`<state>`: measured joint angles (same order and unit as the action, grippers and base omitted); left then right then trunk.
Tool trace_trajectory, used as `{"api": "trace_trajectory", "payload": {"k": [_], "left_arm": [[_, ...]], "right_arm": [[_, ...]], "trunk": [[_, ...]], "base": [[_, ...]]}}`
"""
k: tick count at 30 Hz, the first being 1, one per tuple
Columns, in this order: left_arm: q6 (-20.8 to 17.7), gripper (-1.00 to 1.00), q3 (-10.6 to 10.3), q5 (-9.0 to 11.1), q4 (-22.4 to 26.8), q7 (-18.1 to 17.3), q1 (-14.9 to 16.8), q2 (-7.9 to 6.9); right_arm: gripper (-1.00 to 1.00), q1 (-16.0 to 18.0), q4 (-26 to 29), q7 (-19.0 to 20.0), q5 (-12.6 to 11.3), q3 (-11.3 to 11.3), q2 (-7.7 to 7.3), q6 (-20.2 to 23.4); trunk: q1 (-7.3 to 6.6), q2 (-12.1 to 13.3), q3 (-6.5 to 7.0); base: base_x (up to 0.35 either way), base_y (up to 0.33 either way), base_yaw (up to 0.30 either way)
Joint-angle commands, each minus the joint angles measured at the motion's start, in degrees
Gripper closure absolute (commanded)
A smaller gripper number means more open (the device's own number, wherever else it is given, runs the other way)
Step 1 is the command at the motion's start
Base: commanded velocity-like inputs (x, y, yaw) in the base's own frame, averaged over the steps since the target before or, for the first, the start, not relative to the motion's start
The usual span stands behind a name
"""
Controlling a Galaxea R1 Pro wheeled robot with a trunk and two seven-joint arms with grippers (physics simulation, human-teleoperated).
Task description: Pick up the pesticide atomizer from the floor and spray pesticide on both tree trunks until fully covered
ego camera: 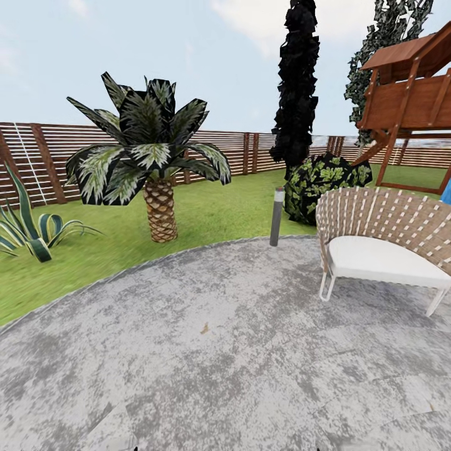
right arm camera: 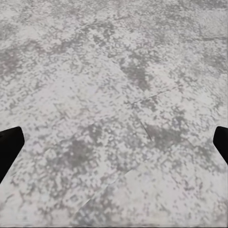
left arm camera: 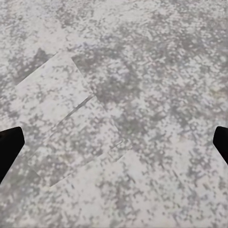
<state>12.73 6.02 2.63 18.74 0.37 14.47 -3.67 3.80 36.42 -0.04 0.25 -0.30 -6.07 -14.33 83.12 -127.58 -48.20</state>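
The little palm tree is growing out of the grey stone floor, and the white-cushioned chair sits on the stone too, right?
Not quite. In the head view the palm grows out of the green grass, beyond the edge of the grey stone paving. The chair does sit on the stone.

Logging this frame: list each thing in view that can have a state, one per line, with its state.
left gripper: open, nothing between its fingers, over grey paving.
right gripper: open, nothing held, over grey paving.
woven chair: upright on the paving, white seat cushion unoccupied.
bollard lamp: upright at the paving edge.
short palm: upright on the grass.
wooden fence: standing, slats intact.
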Motion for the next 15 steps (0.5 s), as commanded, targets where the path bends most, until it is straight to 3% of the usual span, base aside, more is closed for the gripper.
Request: {"api": "trace_trajectory", "payload": {"k": [1, 8, 15], "left_arm": [[0.2, -1.00, 0.0, 0.3, -0.1, 0.1, 0.0, 0.01], [0.2, -1.00, 0.0, 0.2, 0.0, 0.1, 0.0, 0.06], [0.2, -1.00, 0.0, 0.2, 0.0, 0.1, 0.0, 0.13]], "right_arm": [[-1.00, 0.0, -0.5, 0.0, 0.0, 0.0, -0.02, -0.2], [-1.00, 0.1, -1.0, 0.1, 0.0, 0.1, 0.00, -0.2], [-1.00, 0.0, -1.0, 0.1, 0.0, 0.1, 0.00, -0.2]], "trunk": [[-0.01, 0.0, -0.05], [-0.01, 0.0, -0.05], [-0.01, 0.0, -0.09]], "base": [[0.000, 0.000, 0.000], [0.000, -0.024, 0.000], [-0.056, -0.223, 0.023]]}}
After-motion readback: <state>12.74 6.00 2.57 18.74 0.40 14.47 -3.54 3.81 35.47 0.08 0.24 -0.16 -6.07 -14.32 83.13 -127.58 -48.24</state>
